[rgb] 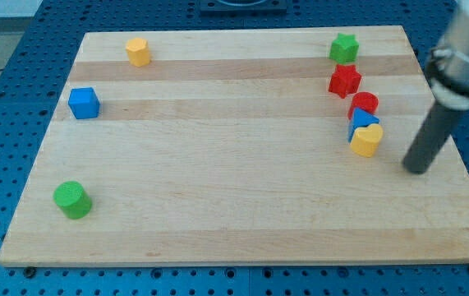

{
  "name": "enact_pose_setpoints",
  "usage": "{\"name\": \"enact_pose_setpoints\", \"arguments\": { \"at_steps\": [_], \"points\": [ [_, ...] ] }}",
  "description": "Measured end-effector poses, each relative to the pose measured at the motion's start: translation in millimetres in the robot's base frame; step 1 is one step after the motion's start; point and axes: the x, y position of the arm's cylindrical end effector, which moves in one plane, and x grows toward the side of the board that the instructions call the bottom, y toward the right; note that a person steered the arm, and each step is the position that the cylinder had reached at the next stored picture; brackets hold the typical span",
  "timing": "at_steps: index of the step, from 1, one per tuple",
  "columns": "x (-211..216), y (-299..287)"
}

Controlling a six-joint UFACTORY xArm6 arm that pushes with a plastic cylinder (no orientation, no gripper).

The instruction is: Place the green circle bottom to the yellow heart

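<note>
Green circle [72,200]: lying far toward view's left-bottom of my tip [417,170].
Yellow heart [367,141]: sitting just left of tip.
Gripper: none fitted; rod only.

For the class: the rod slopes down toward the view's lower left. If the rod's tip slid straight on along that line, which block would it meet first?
Probably none. My tip sits right of the yellow heart, slightly lower. A line toward the lower left passes below the heart and well right of the green circle, reaching the board's bottom edge, though depth is uncertain.

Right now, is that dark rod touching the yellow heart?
Apart. The camera view shows my tip at the view's right of the yellow heart, with a plain strip of bare board between them.
</note>
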Motion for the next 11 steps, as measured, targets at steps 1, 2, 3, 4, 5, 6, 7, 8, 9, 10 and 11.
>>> {"name": "enact_pose_setpoints", "arguments": {
  "at_steps": [1,2,3,4,5,6,7,8,9,10,11],
  "points": [
    [-47.6,-13.2],
    [-73.5,-18.9],
    [-78.9,-36.0],
    [-78.9,-53.5],
    [-79.6,-46.5],
    [-1.6,26.5],
    [120.9,-39.0],
    [119.1,-202.6],
    [64.1,-305.5],
    [43.8,-328.0],
    [19.0,-447.3]
  ]
}}
